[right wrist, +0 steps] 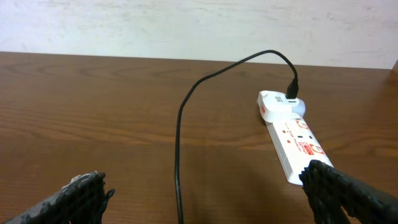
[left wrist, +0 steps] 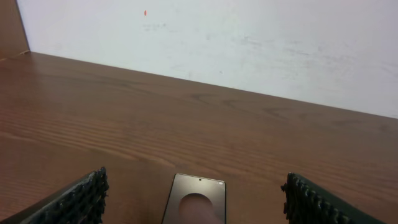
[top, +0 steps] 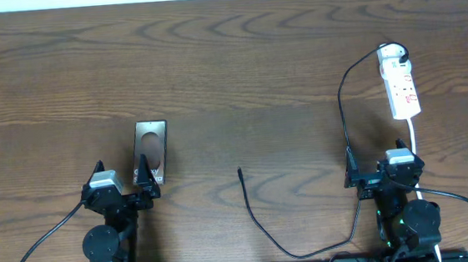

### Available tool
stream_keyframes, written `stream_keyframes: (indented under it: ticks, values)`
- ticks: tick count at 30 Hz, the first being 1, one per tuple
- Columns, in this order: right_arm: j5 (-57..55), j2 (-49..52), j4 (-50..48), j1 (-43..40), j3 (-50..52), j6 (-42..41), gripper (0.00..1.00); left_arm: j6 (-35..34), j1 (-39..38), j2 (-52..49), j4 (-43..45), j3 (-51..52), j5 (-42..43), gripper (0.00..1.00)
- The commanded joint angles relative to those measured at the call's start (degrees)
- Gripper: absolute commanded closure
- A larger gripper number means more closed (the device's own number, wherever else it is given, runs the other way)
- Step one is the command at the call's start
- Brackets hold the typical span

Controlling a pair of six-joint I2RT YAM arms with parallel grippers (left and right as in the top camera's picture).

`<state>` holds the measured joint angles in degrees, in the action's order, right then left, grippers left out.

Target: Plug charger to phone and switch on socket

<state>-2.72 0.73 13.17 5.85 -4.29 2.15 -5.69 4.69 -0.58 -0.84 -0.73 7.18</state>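
Note:
The phone (top: 151, 146) lies flat on the table at the left, its near end under my left gripper (top: 142, 182). In the left wrist view the phone (left wrist: 196, 199) lies between the open, empty fingers (left wrist: 196, 205). The white socket strip (top: 399, 86) lies at the far right. The black charger cable (top: 342, 106) runs from a white adapter on the strip's far end, past my right gripper (top: 370, 175), and loops along the front edge to its free plug tip (top: 240, 171) at the table's middle. In the right wrist view the cable (right wrist: 179, 162) passes between the open fingers (right wrist: 202, 199), the strip (right wrist: 297, 144) to its right.
A white cord (top: 417, 146) leaves the socket strip's near end and runs towards the right arm. The brown wooden table (top: 229, 64) ends at a white wall (left wrist: 249, 43) at the back.

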Motion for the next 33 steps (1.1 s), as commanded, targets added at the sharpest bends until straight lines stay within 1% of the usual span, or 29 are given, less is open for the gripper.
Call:
stream_keyframes:
  ticks: [1,8,16,21,26,28,30,33]
  values:
    - [0.3,-0.1,0.0,-0.2,0.3,0.7,0.01,1.0,0.2,0.3,-2.6,0.5,1.2,0.12]
    - [0.3,-0.1,0.0,-0.2,0.3,0.7,0.01,1.4,0.2,-1.4,-2.6,0.4,1.2,0.11]
    - [0.3,-0.1,0.0,-0.2,0.3,0.7,0.01,6.4,0.2,-8.9,-2.5,-2.8,1.2,0.12]
    - [0.3,-0.1,0.0,-0.2,0.3,0.7,0.01,8.5,0.2,-16.0,-2.1,-9.1,1.2,0.12]
    - [0.3,-0.1,0.0,-0.2,0.3,0.7,0.01,8.5,0.2,-24.4,-2.2,-17.0,1.5,0.12]
    - [0.3,-0.1,0.0,-0.2,0.3,0.7,0.01,8.5,0.2,-28.6,-2.3,-21.1,3.3,0.12]
    - [0.3,-0.1,0.0,-0.2,0.3,0.7,0.01,8.5,0.2,-32.5,-3.6,-25.3,5.6,0.12]
    - [0.3,-0.1,0.0,-0.2,0.3,0.7,0.01,8.5,0.2,-39.4,-8.1,-33.2,7.3,0.11]
